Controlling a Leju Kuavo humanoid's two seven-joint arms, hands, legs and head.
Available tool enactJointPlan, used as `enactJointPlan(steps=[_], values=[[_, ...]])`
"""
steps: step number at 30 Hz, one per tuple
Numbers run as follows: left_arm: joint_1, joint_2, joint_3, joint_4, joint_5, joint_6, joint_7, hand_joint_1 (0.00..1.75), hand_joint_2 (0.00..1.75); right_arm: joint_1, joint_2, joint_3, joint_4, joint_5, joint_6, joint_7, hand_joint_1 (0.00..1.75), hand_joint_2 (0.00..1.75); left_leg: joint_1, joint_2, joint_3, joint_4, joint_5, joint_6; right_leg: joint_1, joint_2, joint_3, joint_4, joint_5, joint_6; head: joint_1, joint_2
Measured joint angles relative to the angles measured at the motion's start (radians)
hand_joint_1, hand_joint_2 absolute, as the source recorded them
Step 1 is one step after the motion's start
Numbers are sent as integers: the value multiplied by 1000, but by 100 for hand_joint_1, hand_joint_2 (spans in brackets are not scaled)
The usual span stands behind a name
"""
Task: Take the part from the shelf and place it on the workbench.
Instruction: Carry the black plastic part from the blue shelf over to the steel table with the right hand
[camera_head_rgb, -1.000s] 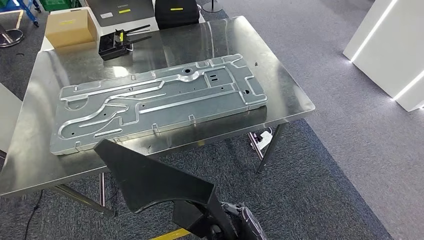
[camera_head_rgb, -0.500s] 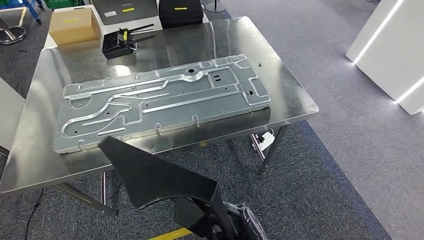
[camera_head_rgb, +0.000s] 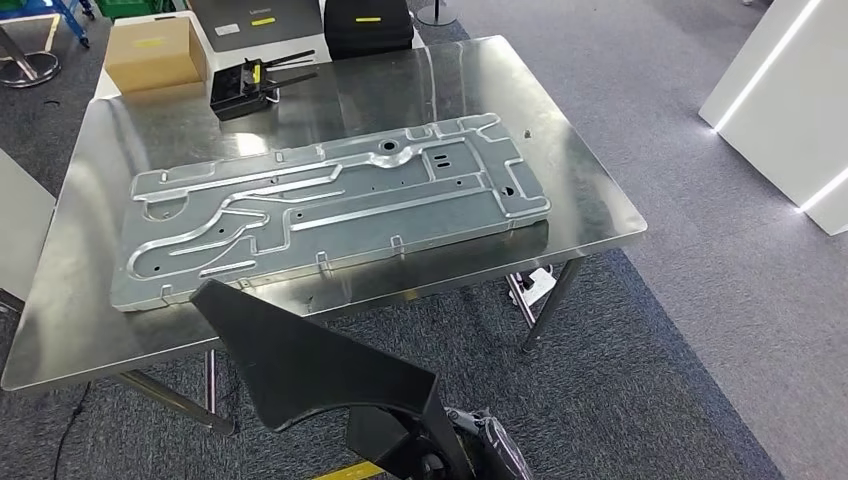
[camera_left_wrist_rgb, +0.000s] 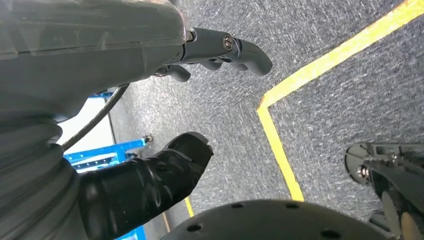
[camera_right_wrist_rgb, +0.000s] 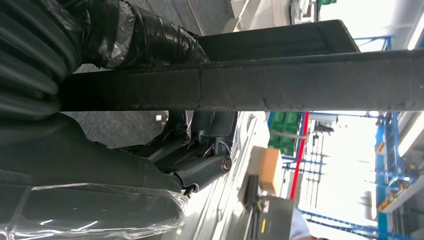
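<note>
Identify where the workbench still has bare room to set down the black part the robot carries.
The workbench is bare along its left edge, and in the right corner beyond the metal panel. The far edge near the black tool is crowded. The black part hangs before the near edge, held by the right hand.

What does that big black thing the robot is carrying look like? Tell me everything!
The black part is a flat, matte, dark piece that looks like plastic, wide at one end and tapering to a blunt point aimed toward the table. A thicker lip runs along its lower edge. It hangs in the air just in front of the table's near edge, above the grey carpet, not resting on anything. The right hand grips it from below, thumb on one face and fingers on the other; close up its edge looks scuffed.
</note>
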Motion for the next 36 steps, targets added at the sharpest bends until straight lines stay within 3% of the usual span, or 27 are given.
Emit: enactJointPlan(steps=[3,6,7,8,9,11,12,14,17,19,21,22,23,24,26,28,30,33,36], values=[[-1,0,0,0,0,0,-1,0,175,3,0,0,-4,0,0,0,175,175,2,2,-9,43,-30,-14,-8,0,19,-17,-1,-14,0,0],[1,0,-2,0,0,-1,-3,0,175,4,0,0,-6,0,0,0,175,175,6,3,-105,224,-108,-24,-8,-5,34,-21,-10,-24,-1,0],[2,0,-3,0,0,-2,-4,0,175,5,0,0,-6,0,0,0,175,175,8,3,-135,269,-116,-26,-8,-5,39,-21,-15,-25,-1,0],[3,0,-5,0,0,-4,-5,0,175,6,0,0,-6,0,0,0,175,175,9,3,-149,280,-103,-28,-8,-5,45,-20,-21,-24,-1,0],[5,0,-7,0,0,-5,-6,0,175,6,0,0,-6,0,-1,0,175,175,11,4,-145,254,-71,-29,-8,-4,53,-20,-28,-22,-1,0],[7,0,-12,0,-1,-7,-11,0,175,8,0,0,-6,0,-1,0,175,175,14,6,-97,129,10,-26,-8,-4,71,-18,-43,-15,-1,0],[7,0,-13,0,-2,-7,-13,0,175,8,0,0,-6,0,-1,0,175,175,13,7,-73,74,33,-23,-6,-3,77,-17,-52,-9,-1,0],[6,0,-16,0,-3,-9,-15,0,175,8,0,0,-7,-1,-2,0,175,175,9,7,-50,22,38,-11,-4,-3,83,-14,-61,3,0,0],[6,1,-17,0,-3,-10,-17,0,175,9,0,0,-8,-1,-4,0,175,175,8,3,-31,9,28,10,-7,-3,89,7,-65,17,0,0],[7,1,-18,0,-3,-10,-18,0,175,10,0,0,-10,-1,-5,0,175,175,8,4,-12,4,21,22,-10,-2,51,80,-98,23,1,0],[6,1,-18,0,-3,-10,-19,0,175,11,0,0,-12,-1,-6,-1,175,175,5,3,-3,3,12,28,-10,-1,-29,203,-148,26,2,0],[6,1,-18,0,-4,-10,-20,0,175,13,0,0,-12,-1,-7,-1,175,175,3,2,1,4,8,29,-10,-1,-68,250,-160,27,2,0],[7,1,-19,0,-5,-10,-21,0,175,14,0,0,-12,-1,-8,-1,175,175,2,2,7,4,3,30,-9,-1,-93,270,-153,26,1,0],[7,1,-19,0,-6,-9,-21,0,175,15,0,0,-12,-1,-9,0,175,175,1,1,15,4,-3,29,-8,-1,-98,251,-125,23,2,0],[8,0,-20,0,-8,-6,-23,0,175,17,0,0,-12,-1,-13,-1,175,175,0,0,33,3,-17,25,-2,-1,-65,134,-31,11,2,0],[7,-1,-21,0,-9,-4,-24,0,175,18,0,0,-13,-2,-18,-1,175,175,0,-1,42,1,-27,17,7,0,-36,39,11,-3,2,0],[4,-2,-24,0,-10,-4,-25,0,175,18,0,-1,-14,-6,-20,0,175,175,-1,-1,47,2,-28,8,13,2,-31,14,11,-13,3,0],[2,-2,-29,0,-11,-5,-25,0,175,14,0,-6,-14,-23,-18,11,175,175,-2,2,40,38,-42,-5,6,2,-8,-7,22,-25,3,0],[1,-2,-38,0,-11,-7,-27,0,175,3,1,-13,-8,-38,-16,32,175,175,4,3,-43,190,-119,-20,2,-1,3,-14,16,-34,3,0]])
